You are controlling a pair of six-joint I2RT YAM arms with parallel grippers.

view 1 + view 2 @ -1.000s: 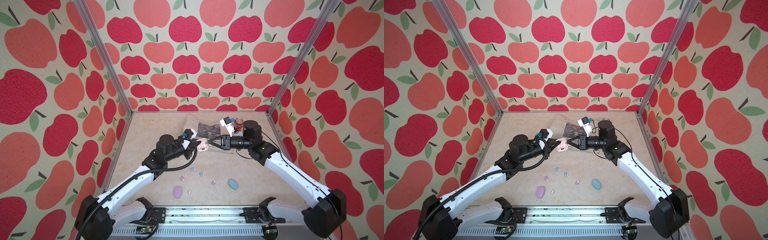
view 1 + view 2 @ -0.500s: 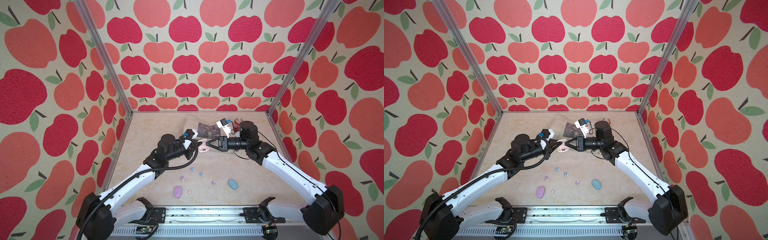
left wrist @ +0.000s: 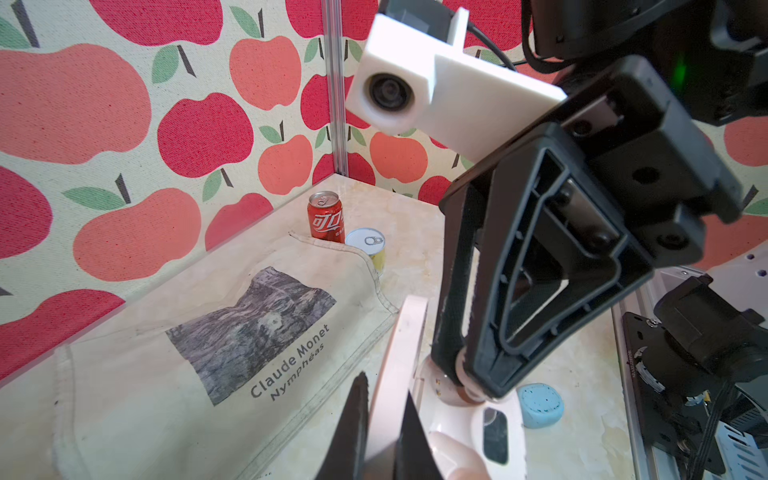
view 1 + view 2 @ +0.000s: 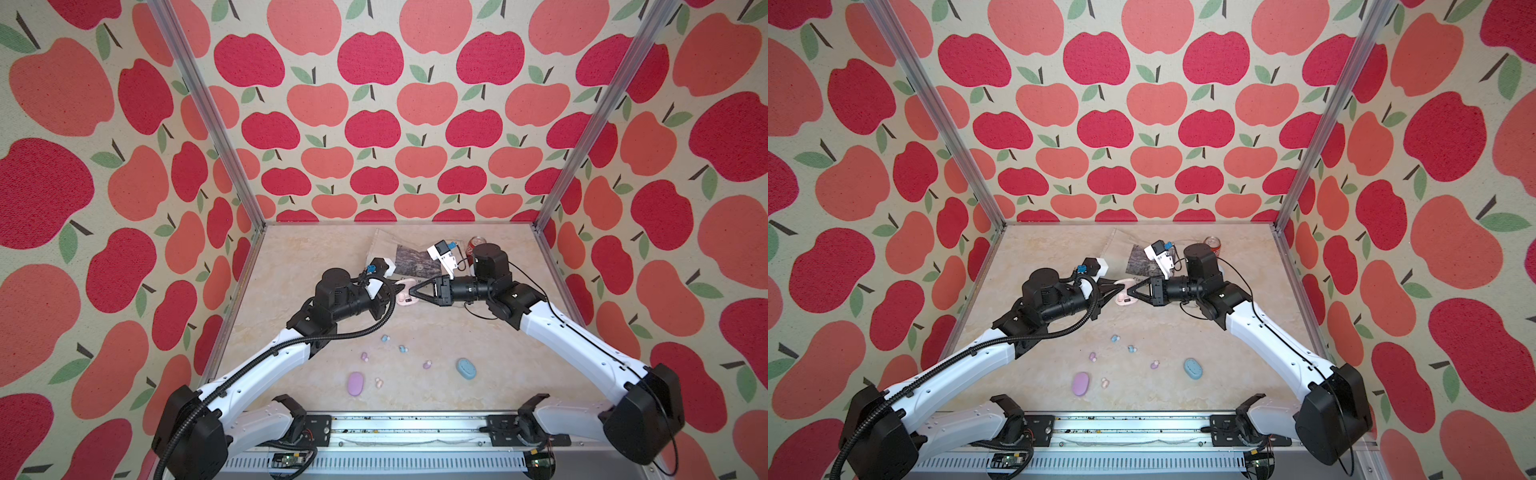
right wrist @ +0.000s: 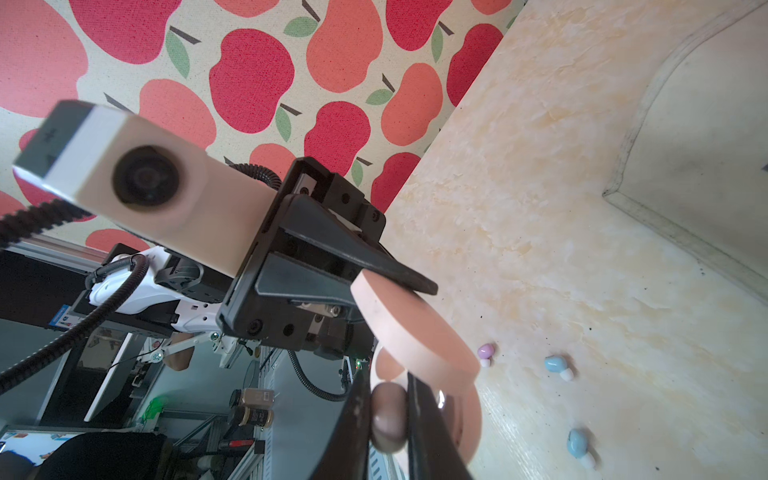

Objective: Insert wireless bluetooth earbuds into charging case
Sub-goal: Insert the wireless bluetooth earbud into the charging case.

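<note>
Left end effector [image 3: 384, 395]: pressed together on the edge of the raised lid [image 3: 400, 340] of the pink case [image 4: 405, 302]. In both top views a cable loop partly hides its tips.
Right end effector [image 5: 388, 395]: pinching a pink earbud [image 5: 388, 419] between its tips. It points across at the left end effector, and the two meet at the case.
Pink earbud: at the tip of the right end effector, right against the inner face of the case's base in the left wrist view. I cannot tell whether it is seated in its well.
Pink case: open, between the two arms near the middle of the surface [image 4: 299, 266], just in front of the cloth bag [image 4: 395, 245]. I cannot tell whether its base rests on the surface.
Other earbuds: five lie loose nearer the robot's base, well apart from the pink case. They are a first blue earbud [image 4: 384, 338], a second blue earbud [image 4: 402, 348], a first lilac earbud [image 4: 364, 356], a second lilac earbud [image 4: 427, 365] and a second pink earbud [image 4: 378, 382].
Lilac case [image 4: 355, 383]: shut, lying flat just beside the second pink earbud.
Blue case [image 4: 466, 369]: shut, lying flat near the second lilac earbud.
Cloth bag: flat at the back of the surface, printed with a grey picture and the words "Claude Monet Nymphéas".
Red can [image 3: 326, 216]: upright in the back corner, at the bag's far edge.
Tin [image 3: 365, 245]: upright, just beside the red can.
</note>
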